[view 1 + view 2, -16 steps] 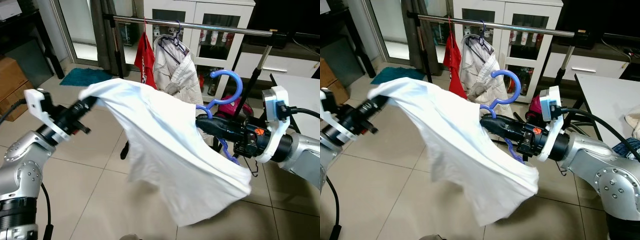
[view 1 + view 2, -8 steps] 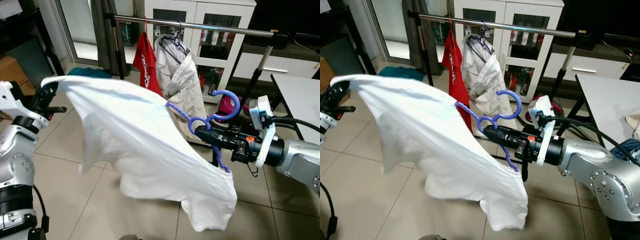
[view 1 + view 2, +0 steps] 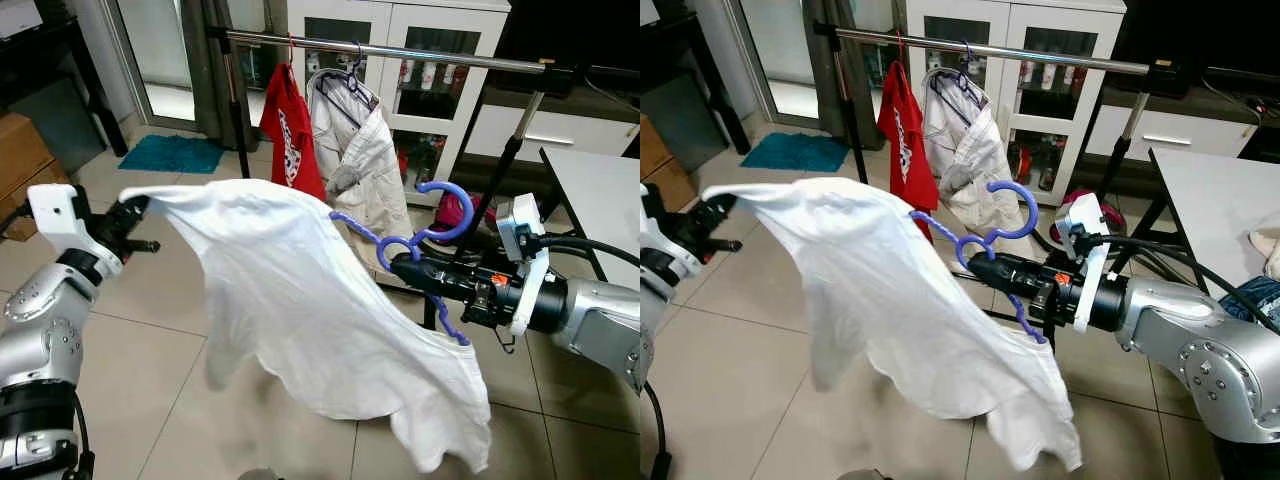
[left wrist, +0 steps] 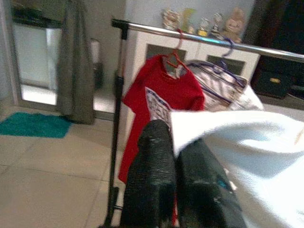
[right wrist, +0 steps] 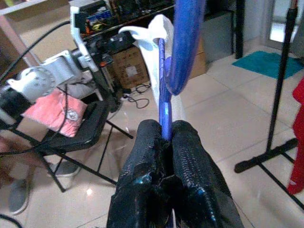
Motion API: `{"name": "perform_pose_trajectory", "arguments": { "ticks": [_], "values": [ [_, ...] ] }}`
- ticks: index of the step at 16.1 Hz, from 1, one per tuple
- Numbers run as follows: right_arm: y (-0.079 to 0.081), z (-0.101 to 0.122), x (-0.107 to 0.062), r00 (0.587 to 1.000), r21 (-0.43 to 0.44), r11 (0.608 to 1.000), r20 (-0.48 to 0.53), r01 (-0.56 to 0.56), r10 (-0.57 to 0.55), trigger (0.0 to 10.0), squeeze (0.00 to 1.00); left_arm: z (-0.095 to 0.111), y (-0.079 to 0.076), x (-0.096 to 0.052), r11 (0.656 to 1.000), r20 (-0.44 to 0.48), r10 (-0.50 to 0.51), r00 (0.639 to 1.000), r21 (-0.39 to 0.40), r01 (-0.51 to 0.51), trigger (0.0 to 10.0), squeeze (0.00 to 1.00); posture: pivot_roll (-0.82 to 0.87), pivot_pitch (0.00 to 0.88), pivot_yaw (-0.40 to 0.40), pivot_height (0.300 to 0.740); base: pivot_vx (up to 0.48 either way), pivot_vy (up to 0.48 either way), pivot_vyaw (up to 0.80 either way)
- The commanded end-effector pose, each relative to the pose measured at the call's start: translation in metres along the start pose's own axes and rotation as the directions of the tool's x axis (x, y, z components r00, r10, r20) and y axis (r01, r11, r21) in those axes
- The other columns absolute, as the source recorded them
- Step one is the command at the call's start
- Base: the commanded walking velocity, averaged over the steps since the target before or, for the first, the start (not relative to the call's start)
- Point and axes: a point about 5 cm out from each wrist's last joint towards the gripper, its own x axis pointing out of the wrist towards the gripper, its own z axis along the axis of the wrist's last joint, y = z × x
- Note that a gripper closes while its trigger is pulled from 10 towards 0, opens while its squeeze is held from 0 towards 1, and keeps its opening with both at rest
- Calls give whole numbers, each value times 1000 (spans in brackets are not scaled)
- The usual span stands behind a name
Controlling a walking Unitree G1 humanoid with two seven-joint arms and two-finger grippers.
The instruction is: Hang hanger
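Note:
A blue plastic hanger [image 3: 425, 225] sits in my right gripper [image 3: 398, 264], which is shut on it just below the hook [image 5: 183, 42]. One hanger arm is inside a white shirt [image 3: 310, 310]; the other arm [image 3: 447, 322] pokes out beside the gripper. The shirt stretches between both arms and sags toward the floor. My left gripper [image 3: 135, 207] is shut on the shirt's far corner [image 4: 190, 128], out to the left. A silver clothes rail [image 3: 400, 52] runs across behind, above the hanger.
On the rail hang a red shirt [image 3: 290, 130] and a beige garment [image 3: 360, 160] on a hanger. A white cabinet [image 3: 400, 60] stands behind, a teal mat [image 3: 180, 153] lies on the tiled floor, and a white table [image 3: 600, 190] is at the right.
My left gripper has come down and inward with the shirt corner, after swinging out left and up. The shirt's lower edge now hangs lower at the right. The right gripper stays about in place.

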Motion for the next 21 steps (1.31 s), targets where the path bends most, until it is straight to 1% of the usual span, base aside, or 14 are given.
{"name": "perform_pose_trajectory", "arguments": {
  "ticks": [1,2,3,4,5,7,9,11,12,14,15,17,20,21],
  "values": [
    [0,2,-1,1000,-4,1000,2,17,-17,10000,0,1,-4,0,999,-20,-28,999,19,28,10000,1000,55,0,17,740,0,0,0],
    [-5,-3,-1,997,28,997,-3,73,-73,10000,0,-6,-11,-2,998,-87,-43,995,44,47,10000,1000,60,0,12,740,0,0,0],
    [-9,-8,-3,992,46,991,-19,123,-122,10000,0,-12,-17,-5,996,-118,-53,992,70,61,10000,886,61,0,13,740,0,0,0],
    [-12,-14,-4,986,55,985,-42,164,-162,10000,0,-17,-22,-9,994,-138,-52,989,86,64,10000,188,62,0,16,740,0,0,0],
    [-12,-17,-5,983,62,982,-52,179,-176,10000,0,-20,-26,-11,994,-148,-51,988,84,64,10000,0,62,0,16,740,0,0,0],
    [-6,-24,-5,984,94,980,-48,178,-174,10000,0,-30,-33,-20,996,-172,-35,984,79,49,10000,0,60,0,15,740,0,0,0],
    [-5,-27,-7,981,97,977,-54,191,-187,10000,0,-43,-37,-25,998,-246,-54,968,-29,49,10000,0,57,0,23,740,0,0,0],
    [-9,-32,-6,969,113,963,-66,244,-238,10000,0,-53,-46,-30,997,-307,-73,949,-35,65,10000,0,52,0,23,740,0,0,0],
    [-13,-40,-2,945,116,939,-91,324,-314,10000,0,-53,-56,-29,999,-305,-39,952,-3,40,10000,0,44,0,29,740,0,0,0],
    [-21,-55,2,894,100,891,-122,443,-431,10000,0,-49,-73,-28,999,-276,-40,960,-11,38,10000,0,45,0,24,740,0,0,0],
    [-26,-64,4,853,92,849,-112,520,-510,10000,0,-50,-84,-27,998,-301,-11,954,55,29,10000,0,50,0,15,740,0,0,0],
    [-30,-73,9,795,109,787,-80,607,-602,10000,0,-55,-97,-29,997,-356,0,934,69,27,10000,0,51,0,22,740,0,0,0],
    [-30,-73,9,795,109,787,-80,607,-602,10000,0,-55,-97,-29,997,-356,0,934,69,27,10000,0,51,0,22,740,0,0,0],
    [-37,-87,9,692,128,680,-120,722,-712,10000,0,-51,-109,-20,995,-301,-19,953,91,49,10000,0,41,0,23,740,0,0,0]
  ]
}}
